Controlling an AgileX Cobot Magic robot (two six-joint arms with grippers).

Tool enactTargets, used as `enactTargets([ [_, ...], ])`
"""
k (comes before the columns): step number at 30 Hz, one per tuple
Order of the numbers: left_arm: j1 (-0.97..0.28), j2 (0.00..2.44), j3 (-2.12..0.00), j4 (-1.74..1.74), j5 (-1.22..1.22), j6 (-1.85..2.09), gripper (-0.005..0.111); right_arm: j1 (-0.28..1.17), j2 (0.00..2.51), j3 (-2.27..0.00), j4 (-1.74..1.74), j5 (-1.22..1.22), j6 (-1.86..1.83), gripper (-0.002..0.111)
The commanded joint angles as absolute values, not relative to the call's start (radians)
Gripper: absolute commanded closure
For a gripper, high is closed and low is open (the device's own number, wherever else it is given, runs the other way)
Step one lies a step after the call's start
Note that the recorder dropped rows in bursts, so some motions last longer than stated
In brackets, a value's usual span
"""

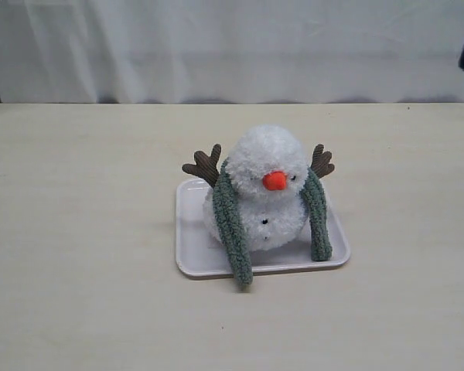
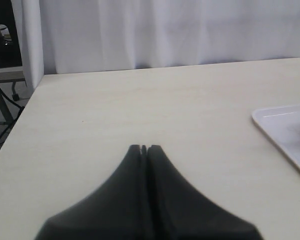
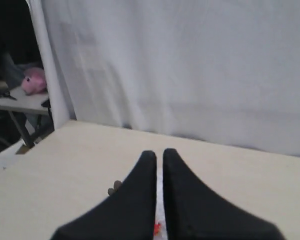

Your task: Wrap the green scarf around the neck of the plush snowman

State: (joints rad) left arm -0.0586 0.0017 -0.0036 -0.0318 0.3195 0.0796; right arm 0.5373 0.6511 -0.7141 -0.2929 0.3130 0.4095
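Exterior view: the plush snowman (image 1: pixel 264 154) sits on a white tray (image 1: pixel 187 255) mid-table (image 1: pixel 77 232), facing the near side. The green scarf (image 1: pixel 230 224) is draped behind the snowman's neck (image 1: pixel 257 199) with both ends hanging down the front, uncrossed. The left end spills over the tray's near rim onto the table; the right end stops on the tray.

Left wrist view: the left gripper (image 2: pixel 144 148) has its jaws pressed together, holding nothing, over bare table. A tray corner is off to one side.

Right wrist view: the right gripper (image 3: pixel 159 152) is closed too (just a sliver between the jaws, nothing in them). The snowman's orange nose (image 3: pixel 156 229) and a brown twig arm (image 3: pixel 114 188) peek out past the fingers.
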Motion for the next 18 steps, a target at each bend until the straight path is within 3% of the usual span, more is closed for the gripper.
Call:
enactTargets([
  [1, -0.058, 0.000, 0.000, -0.039, 0.309, 0.081, 0.107, 0.537, 0.516, -0.658, -0.305, 0.260, 0.404, 0.104],
  [18, -0.058, 0.000, 0.000, -0.039, 0.309, 0.081, 0.107, 0.537, 0.319, -0.621, -0.300, 0.318, 0.404, 0.104],
])
